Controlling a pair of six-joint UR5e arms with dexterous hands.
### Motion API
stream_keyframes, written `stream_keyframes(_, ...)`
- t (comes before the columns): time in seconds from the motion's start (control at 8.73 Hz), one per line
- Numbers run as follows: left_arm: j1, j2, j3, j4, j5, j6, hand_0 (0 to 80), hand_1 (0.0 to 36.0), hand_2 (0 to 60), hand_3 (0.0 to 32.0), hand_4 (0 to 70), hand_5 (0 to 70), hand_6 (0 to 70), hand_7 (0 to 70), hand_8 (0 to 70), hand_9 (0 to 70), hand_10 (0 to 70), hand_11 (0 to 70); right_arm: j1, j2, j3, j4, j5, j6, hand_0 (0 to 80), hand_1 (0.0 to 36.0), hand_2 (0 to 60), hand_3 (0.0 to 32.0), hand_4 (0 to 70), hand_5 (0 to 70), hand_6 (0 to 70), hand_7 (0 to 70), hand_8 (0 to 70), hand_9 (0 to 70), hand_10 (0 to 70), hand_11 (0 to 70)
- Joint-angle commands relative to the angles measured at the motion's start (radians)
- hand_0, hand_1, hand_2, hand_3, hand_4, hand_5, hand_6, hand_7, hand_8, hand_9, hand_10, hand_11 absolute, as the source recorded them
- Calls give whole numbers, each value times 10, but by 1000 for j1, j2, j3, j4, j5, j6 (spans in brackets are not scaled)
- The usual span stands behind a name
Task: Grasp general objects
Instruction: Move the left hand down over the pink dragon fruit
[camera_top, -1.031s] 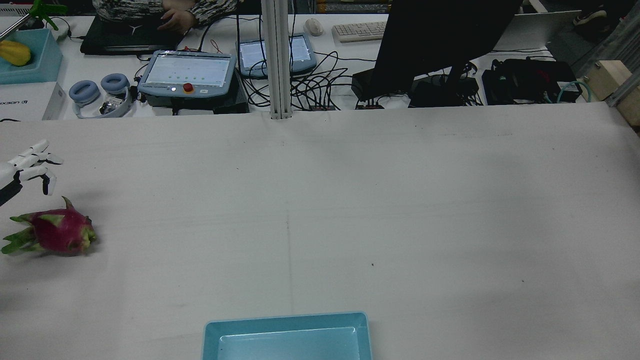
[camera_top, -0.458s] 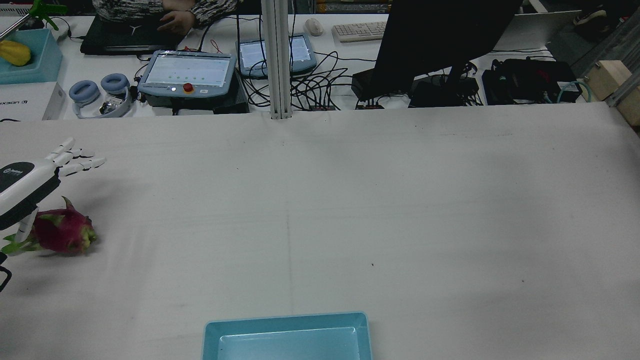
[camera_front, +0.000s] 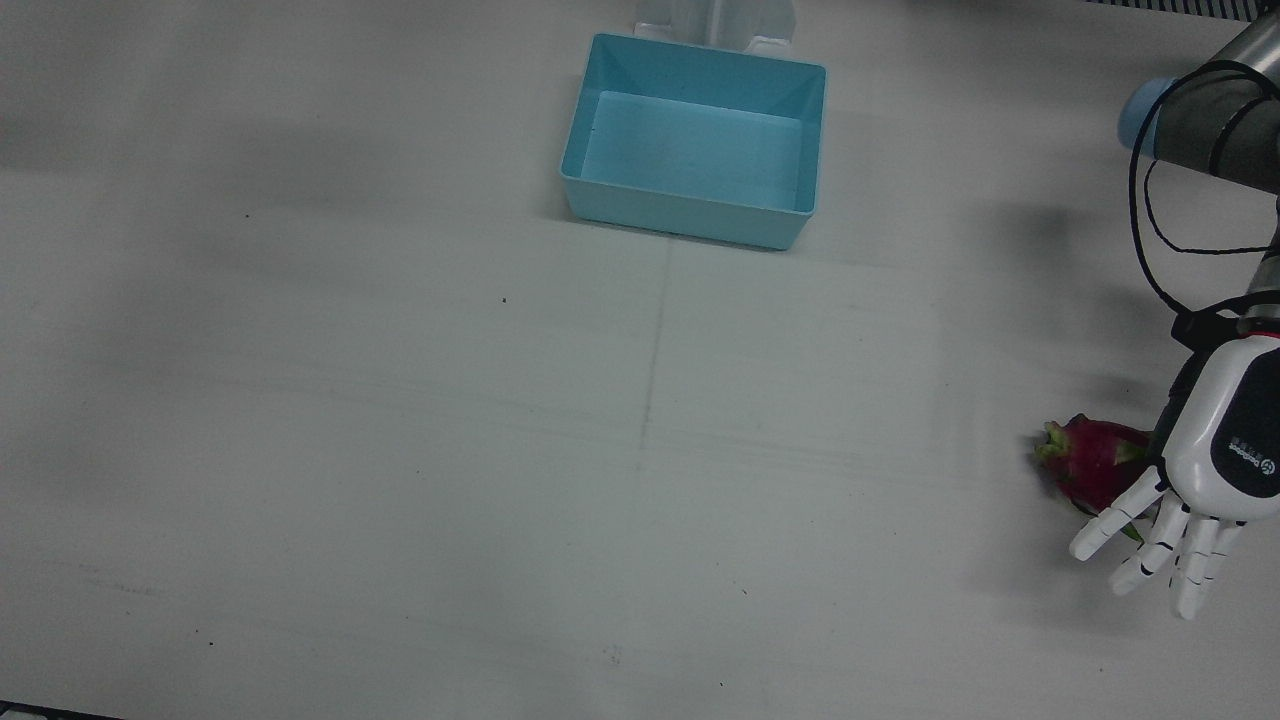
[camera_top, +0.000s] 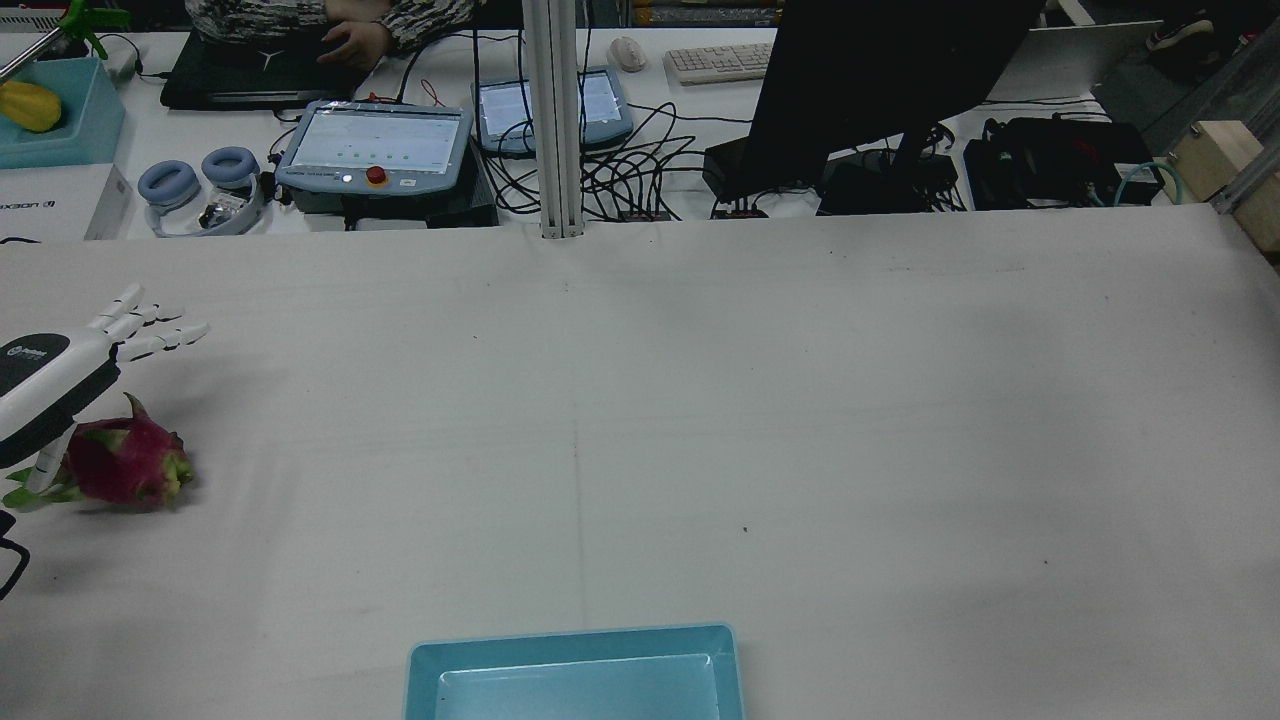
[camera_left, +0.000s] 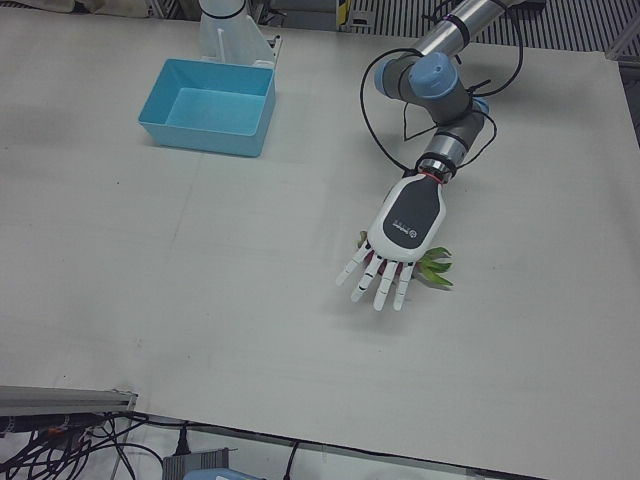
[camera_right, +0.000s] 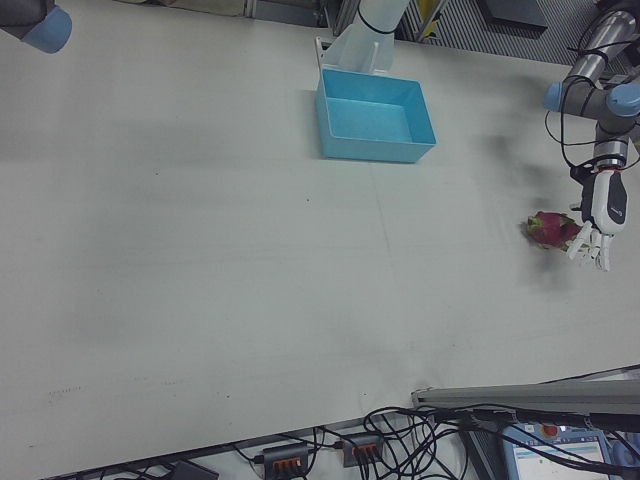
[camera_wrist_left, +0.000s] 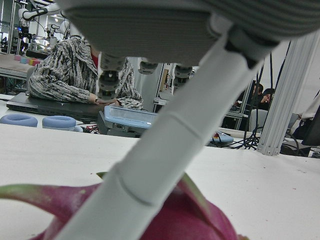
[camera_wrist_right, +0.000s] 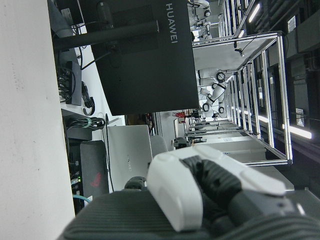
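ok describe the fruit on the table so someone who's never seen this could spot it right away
On the wide white table, look away from the blue bin toward the robot's left edge, where the open left robot hand hovers. Under it lies the dragon fruit: the only fruit on the work surface, magenta with green leafy scales.
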Motion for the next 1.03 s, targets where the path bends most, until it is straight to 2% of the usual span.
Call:
stream_keyframes(0.0,27,1,1,25,15,4,800,360,600,172,12,0,0,228,0,31,0,0,0,0,0,0,-1,0,0,0,0,0,0,0,0,0,0,0,0,0)
stream_keyframes(0.11,30,3,2,25,9,6,800,360,600,156,16,9,0,249,0,35,0,0,0,0,0,0,1,0,0,0,0,0,0,0,0,0,0,0,0,0)
stream_keyframes(0.23,32,1,7,25,6,9,800,360,600,126,18,109,0,258,0,37,0,0,0,0,0,0,-1,0,0,0,0,0,0,0,0,0,0,0,0,0)
stream_keyframes(0.34,34,3,14,22,3,10,800,360,600,110,31,165,0,271,0,40,0,0,0,0,0,0,1,0,0,0,0,0,0,0,0,0,0,0,0,0)
stream_keyframes(0.46,34,1,28,13,2,21,800,360,600,136,42,61,0,271,0,40,0,0,0,0,0,0,-1,0,0,0,0,0,0,0,0,0,0,0,0,0)
stream_keyframes(0.57,32,1,28,13,2,32,800,360,600,118,52,139,0,300,0,46,0,0,0,0,0,0,-1,0,0,0,0,0,0,0,0,0,0,0,0,0)
stream_keyframes(0.92,47,0,36,17,0,56,800,360,600,82,66,258,0,340,0,54,0,0,0,0,0,0,1,0,0,0,0,0,0,0,0,0,0,0,0,0)
